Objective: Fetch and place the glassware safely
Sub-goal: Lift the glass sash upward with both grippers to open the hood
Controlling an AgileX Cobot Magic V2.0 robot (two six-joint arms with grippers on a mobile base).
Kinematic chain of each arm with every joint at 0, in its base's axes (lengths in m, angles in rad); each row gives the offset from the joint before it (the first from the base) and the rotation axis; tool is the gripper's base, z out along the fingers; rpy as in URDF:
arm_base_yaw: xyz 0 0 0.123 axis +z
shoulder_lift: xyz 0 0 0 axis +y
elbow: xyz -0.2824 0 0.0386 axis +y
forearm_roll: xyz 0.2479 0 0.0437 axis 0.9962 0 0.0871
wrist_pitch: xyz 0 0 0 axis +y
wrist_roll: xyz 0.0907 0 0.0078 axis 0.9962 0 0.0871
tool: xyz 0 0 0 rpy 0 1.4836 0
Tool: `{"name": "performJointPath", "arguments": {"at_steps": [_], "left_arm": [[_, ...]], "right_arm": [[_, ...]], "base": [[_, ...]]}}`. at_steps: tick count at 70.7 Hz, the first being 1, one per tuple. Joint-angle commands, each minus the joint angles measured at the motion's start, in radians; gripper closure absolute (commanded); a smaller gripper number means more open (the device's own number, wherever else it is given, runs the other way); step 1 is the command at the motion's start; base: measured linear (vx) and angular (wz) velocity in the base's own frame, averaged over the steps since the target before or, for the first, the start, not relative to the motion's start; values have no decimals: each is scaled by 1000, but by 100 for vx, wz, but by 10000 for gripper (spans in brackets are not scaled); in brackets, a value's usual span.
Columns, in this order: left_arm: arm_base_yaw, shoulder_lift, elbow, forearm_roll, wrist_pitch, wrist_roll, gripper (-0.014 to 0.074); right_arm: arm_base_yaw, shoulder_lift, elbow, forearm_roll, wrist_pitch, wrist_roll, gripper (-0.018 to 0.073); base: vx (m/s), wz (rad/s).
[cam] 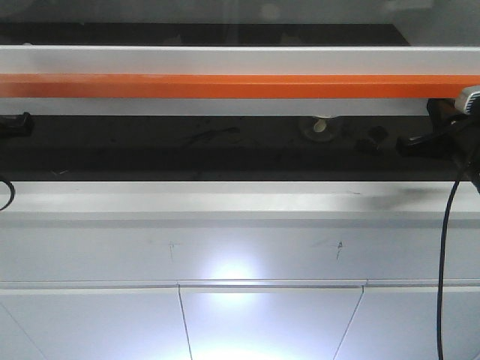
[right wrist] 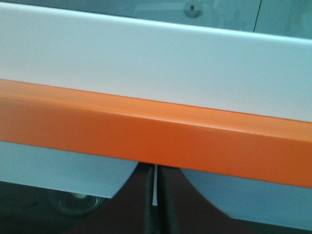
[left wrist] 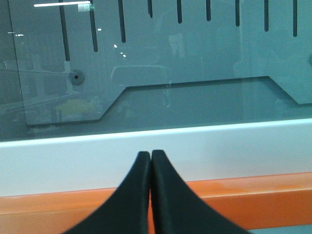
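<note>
The glass jar point(cam: 321, 127), squat and clear with a cream-white lid, stands in the dark recess under the orange bar point(cam: 225, 86), right of centre. It shows dimly at the lower left of the right wrist view point(right wrist: 73, 202). My right gripper point(cam: 417, 142) is shut and empty, at the recess's right end, to the right of the jar; its tips sit just under the orange bar point(right wrist: 155, 170). My left gripper point(cam: 21, 121) is at the far left edge, far from the jar. In its wrist view it is shut and empty point(left wrist: 150, 155), facing the white and orange beam point(left wrist: 219, 151).
A white ledge point(cam: 225, 199) runs below the recess, with white cabinet fronts point(cam: 262, 322) under it. A black cable point(cam: 446, 247) hangs at the right. Small dark items point(cam: 373, 139) lie right of the jar. A glass panel with slots point(left wrist: 195, 58) is behind the beam.
</note>
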State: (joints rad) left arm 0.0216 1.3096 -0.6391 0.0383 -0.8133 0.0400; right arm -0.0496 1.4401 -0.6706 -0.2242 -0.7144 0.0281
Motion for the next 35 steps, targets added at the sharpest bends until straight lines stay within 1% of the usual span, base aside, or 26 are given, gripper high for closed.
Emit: {"name": "performJointPath", "arguments": {"at_steps": [1, 23, 35], "left_arm": [[2, -60, -61, -11, -29, -9, 603], [2, -147, -139, -12, 53, -9, 603], [2, -188, -194, -12, 125, -9, 603]], "right_arm": [[-5, -88, -70, 1, -167, 1, 560], [-5, -192, -80, 2, -152, 20, 560], [-5, -243, -139, 2, -71, 23, 560]], "base": [[0, 0], [0, 0], [0, 0]]}}
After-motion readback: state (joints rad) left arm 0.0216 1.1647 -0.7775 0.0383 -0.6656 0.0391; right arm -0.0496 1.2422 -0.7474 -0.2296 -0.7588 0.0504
